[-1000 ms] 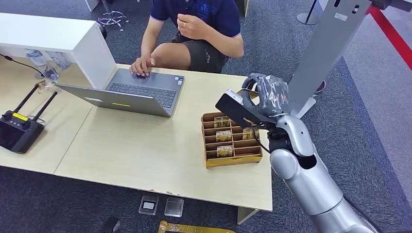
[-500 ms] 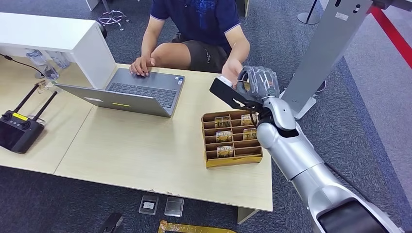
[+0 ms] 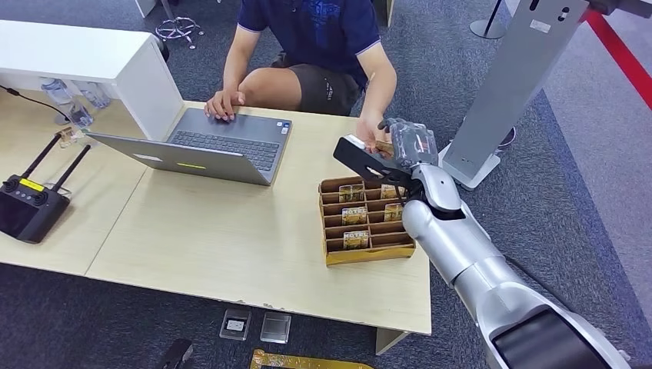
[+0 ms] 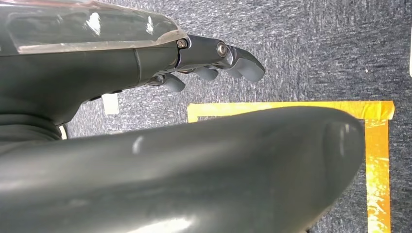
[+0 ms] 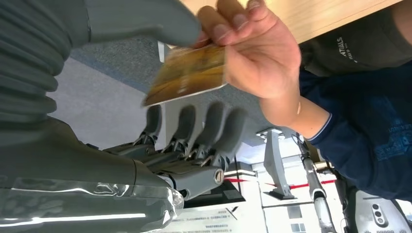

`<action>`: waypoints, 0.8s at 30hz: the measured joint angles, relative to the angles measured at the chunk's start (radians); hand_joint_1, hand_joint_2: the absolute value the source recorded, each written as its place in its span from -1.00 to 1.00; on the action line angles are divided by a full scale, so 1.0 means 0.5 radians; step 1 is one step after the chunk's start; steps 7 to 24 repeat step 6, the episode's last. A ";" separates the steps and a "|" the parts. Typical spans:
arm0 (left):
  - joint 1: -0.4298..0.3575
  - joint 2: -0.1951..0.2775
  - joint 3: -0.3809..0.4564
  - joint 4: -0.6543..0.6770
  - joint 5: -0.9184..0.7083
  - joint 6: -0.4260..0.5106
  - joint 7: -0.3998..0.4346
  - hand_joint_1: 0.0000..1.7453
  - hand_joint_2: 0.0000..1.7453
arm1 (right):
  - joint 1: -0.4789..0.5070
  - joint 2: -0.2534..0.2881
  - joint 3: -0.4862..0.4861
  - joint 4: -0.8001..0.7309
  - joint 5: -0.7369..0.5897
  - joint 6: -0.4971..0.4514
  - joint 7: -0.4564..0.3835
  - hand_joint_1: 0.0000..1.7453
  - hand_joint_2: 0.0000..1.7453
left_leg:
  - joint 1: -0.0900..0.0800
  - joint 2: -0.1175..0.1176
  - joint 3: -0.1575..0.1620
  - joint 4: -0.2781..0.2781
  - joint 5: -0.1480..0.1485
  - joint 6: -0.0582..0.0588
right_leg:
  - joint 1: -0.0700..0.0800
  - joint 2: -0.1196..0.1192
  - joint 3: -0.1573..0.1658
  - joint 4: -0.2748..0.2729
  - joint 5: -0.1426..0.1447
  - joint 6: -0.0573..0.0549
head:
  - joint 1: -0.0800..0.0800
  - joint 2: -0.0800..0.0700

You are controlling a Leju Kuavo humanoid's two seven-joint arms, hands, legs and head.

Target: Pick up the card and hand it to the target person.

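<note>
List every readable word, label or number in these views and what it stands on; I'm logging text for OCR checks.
"HOTEL": on the gold cards standing in the brown cardboard sorting tray.
"...TIALS": partial white print on the person's dark shorts.
Gold card pinched by the person's hand: print blurred, unreadable.
Navy shirt print: too faint to read.

an office or reception area: grey carpet floor (image 3: pixel 492 69), a light wooden desk (image 3: pixel 231 231) mid-frame with an open laptop (image 3: pixel 207 146) that a seated person (image 3: pixel 315 46) uses, a white counter (image 3: pixel 84 61) upper left, a grey kiosk stand (image 3: pixel 507 84) upper right.
</note>
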 joint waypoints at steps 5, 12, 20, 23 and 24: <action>-0.001 0.000 -0.007 0.000 0.000 0.002 0.000 -1.00 -1.00 | 0.001 -0.002 0.003 0.036 0.002 -0.021 0.002 -1.00 1.00 | 0.000 0.000 0.000 0.000 0.000 0.000 | 0.000 0.001 0.000 0.000 0.000 0.000 | -0.001 0.000; -0.002 0.000 -0.008 0.000 0.000 0.002 0.000 -1.00 -1.00 | 0.001 -0.003 0.003 0.038 0.002 -0.025 0.003 -1.00 1.00 | 0.000 0.000 0.001 0.000 0.000 0.000 | 0.000 0.001 0.000 0.000 0.000 0.000 | -0.001 0.000; -0.002 0.000 -0.008 0.000 0.000 0.002 0.000 -1.00 -1.00 | 0.001 -0.003 0.003 0.038 0.002 -0.025 0.003 -1.00 1.00 | 0.000 0.000 0.001 0.000 0.000 0.000 | 0.000 0.001 0.000 0.000 0.000 0.000 | -0.001 0.000; -0.002 0.000 -0.008 0.000 0.000 0.002 0.000 -1.00 -1.00 | 0.001 -0.003 0.003 0.038 0.002 -0.025 0.003 -1.00 1.00 | 0.000 0.000 0.001 0.000 0.000 0.000 | 0.000 0.001 0.000 0.000 0.000 0.000 | -0.001 0.000; -0.002 0.000 -0.008 0.000 0.000 0.002 0.000 -1.00 -1.00 | 0.001 -0.003 0.003 0.038 0.002 -0.025 0.003 -1.00 1.00 | 0.000 0.000 0.001 0.000 0.000 0.000 | 0.000 0.001 0.000 0.000 0.000 0.000 | -0.001 0.000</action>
